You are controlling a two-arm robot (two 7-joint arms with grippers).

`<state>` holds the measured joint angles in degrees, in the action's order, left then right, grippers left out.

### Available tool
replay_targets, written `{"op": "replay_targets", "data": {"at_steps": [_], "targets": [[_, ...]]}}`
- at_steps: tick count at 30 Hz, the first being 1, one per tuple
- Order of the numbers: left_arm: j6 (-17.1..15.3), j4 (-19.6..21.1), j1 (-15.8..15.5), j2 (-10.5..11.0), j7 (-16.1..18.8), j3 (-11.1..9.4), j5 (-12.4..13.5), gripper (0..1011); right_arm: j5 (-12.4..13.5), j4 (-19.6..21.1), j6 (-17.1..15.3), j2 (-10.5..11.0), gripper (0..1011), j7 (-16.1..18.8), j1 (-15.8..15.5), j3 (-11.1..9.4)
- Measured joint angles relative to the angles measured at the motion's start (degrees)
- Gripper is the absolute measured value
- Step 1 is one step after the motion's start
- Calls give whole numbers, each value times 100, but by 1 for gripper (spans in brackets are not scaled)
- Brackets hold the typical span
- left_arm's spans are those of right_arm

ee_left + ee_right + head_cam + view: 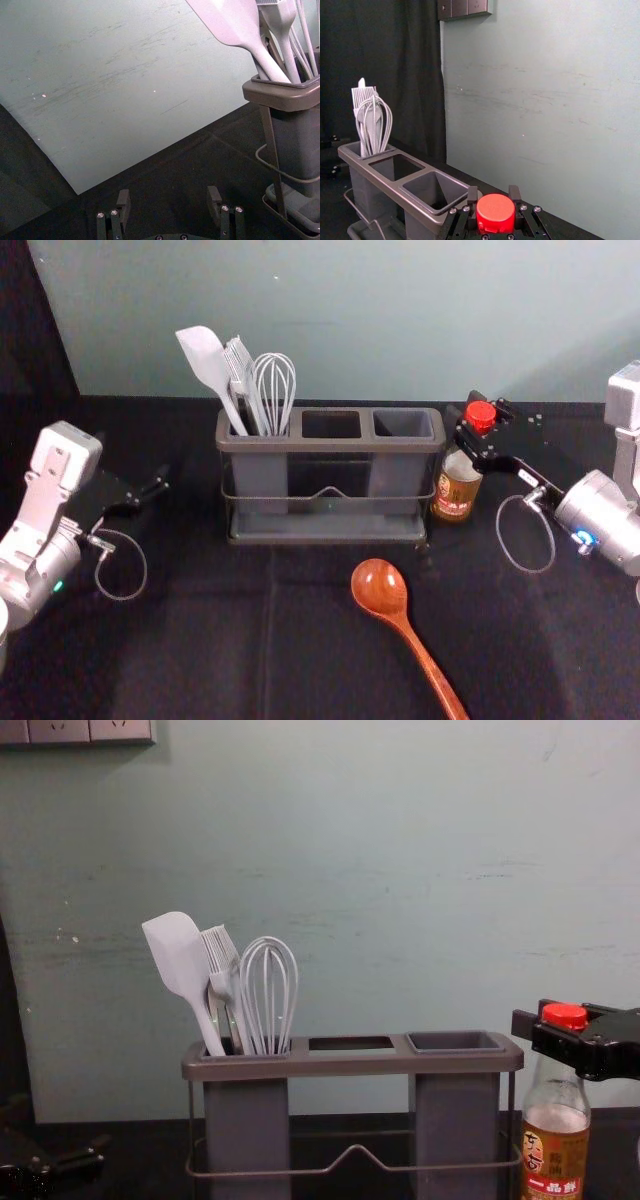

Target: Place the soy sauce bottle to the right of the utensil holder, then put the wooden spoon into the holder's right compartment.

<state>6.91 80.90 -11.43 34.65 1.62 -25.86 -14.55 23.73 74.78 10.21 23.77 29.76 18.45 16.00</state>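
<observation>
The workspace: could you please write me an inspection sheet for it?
Surface: black cloth, faintly creased.
Bottle: upright, just right of the holder.
Spoon: lying in front of the holder.
Holder: upright; middle and right compartments empty.
Clutter: spatula, brush and whisk in the left compartment.
Right end effector: closed around the bottle's cap.
Left end effector: open, left of the holder.
Cables: thin loop at each wrist.
Surroundings: pale wall, wall switches, dark curtain.

Chinese characters "东古" and "一品鲜" on the soy sauce bottle label [553,1161]
</observation>
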Motion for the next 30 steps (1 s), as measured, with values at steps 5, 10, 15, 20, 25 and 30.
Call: {"op": "replay_targets", "data": {"at_steps": [5,10,15,20,25,30], "targets": [[0,0,0,0,0,0,0,1005,-85,38,0,-30,378,-98,-33,15],[0,0,0,0,0,0,0,1005,-120,52,-5,-47,380,-129,-53,12],[0,0,0,0,0,0,0,1005,-130,47,-7,-65,395,-134,-67,-6],[0,0,0,0,0,0,0,1005,-107,62,-1,-76,530,-138,-97,-59],[0,0,0,0,0,0,0,1005,-67,320,-8,-11,707,-187,-218,-160],[0,0,0,0,0,0,0,1005,-31,899,-100,181,863,-296,-507,-333]]}}
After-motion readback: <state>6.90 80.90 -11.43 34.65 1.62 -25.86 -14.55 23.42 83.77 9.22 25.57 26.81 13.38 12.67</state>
